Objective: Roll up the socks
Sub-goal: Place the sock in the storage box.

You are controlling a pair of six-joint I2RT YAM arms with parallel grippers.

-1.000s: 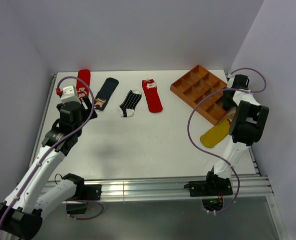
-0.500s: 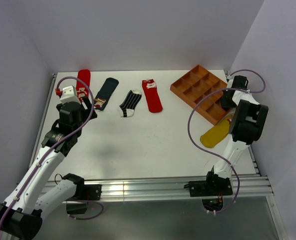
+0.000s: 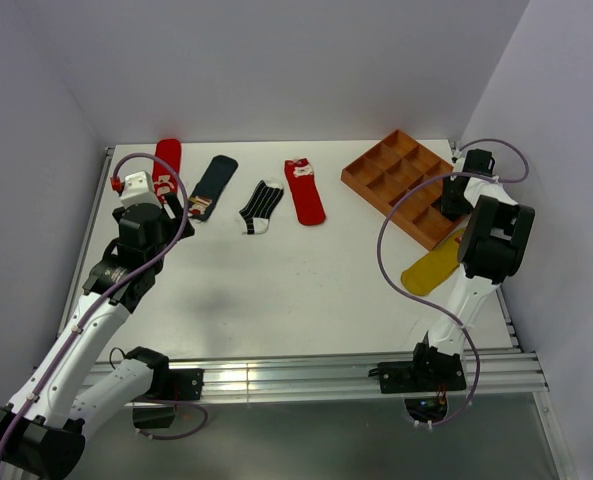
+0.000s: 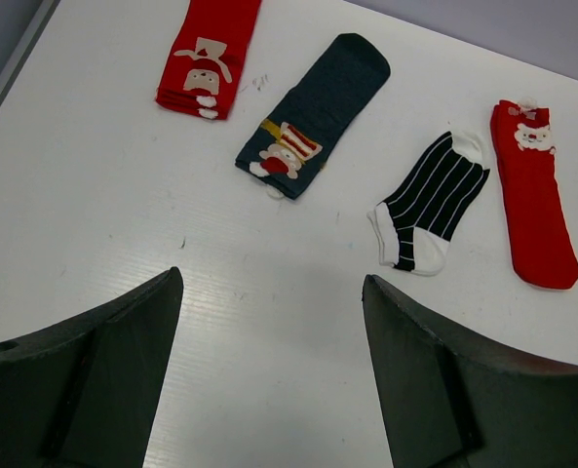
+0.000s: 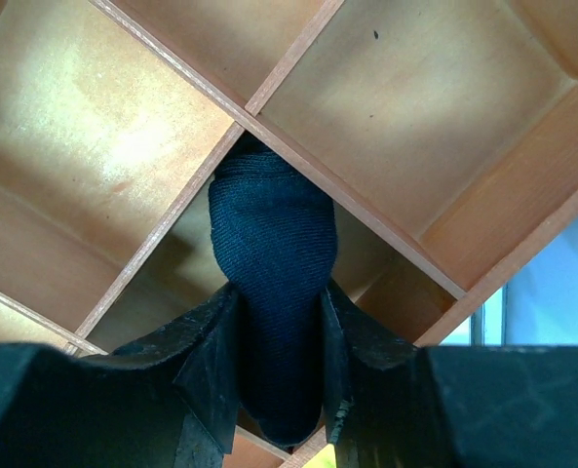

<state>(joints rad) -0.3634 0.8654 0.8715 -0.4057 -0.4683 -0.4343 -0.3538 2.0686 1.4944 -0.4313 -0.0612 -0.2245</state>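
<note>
My right gripper [image 5: 280,291] is shut on a rolled plain navy sock [image 5: 274,244], its jaws pressing both sides, and holds it down in a compartment of the wooden tray [image 5: 415,107]. From above, the right gripper [image 3: 454,200] is over the tray's near end [image 3: 401,185], and a mustard yellow sock [image 3: 431,268] lies flat beside that arm. My left gripper [image 4: 271,280] hangs open above bare table. Ahead of it lie a red sock [image 4: 209,54], a navy sock with a patch [image 4: 318,112], a black-and-white striped sock [image 4: 430,200] and another red sock [image 4: 534,205].
The tray has several empty compartments [image 3: 391,165] and sits at the back right near the wall. A metal rail [image 3: 306,378] runs along the table's near edge. Grey walls close in the left, back and right sides.
The right arm has shifted slightly back over the tray, covering a little more of the yellow sock. The left arm and the flat socks have not moved.
</note>
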